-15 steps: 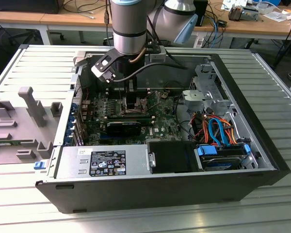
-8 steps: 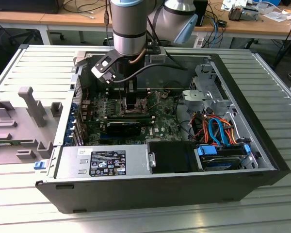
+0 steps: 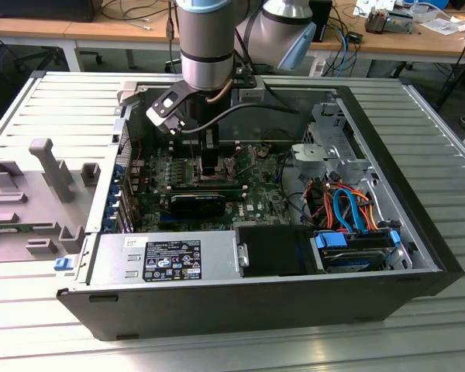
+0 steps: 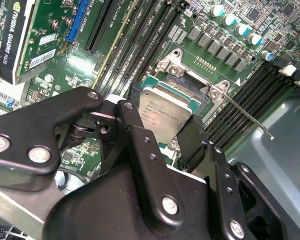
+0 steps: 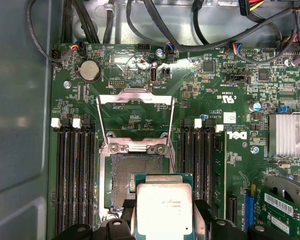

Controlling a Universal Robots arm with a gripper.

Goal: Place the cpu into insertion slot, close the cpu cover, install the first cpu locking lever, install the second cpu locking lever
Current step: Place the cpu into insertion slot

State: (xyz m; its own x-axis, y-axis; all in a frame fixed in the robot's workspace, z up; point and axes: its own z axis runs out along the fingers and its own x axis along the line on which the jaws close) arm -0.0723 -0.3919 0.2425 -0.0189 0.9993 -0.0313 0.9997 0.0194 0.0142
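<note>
Clamped in the tool (image 4: pixel 161 126) by two opposite edges, the cpu (image 4: pixel 165 111) hangs off-centre over one side of the insertion slot (image 5: pixel 121 176). Beyond the slot, the cpu cover (image 5: pixel 135 98) stands swung open. Exterior view: arm centre frame, reaching into the open computer case (image 3: pixel 217 304).

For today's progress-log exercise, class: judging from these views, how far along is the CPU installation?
Done: the cpu is picked up. In hand: the hand grips the cpu just over the insertion slot, whose dark contacts are partly exposed, so it is not seated. Left: the cpu cover stands flipped open, and a locking lever sticks out unlatched.
</note>
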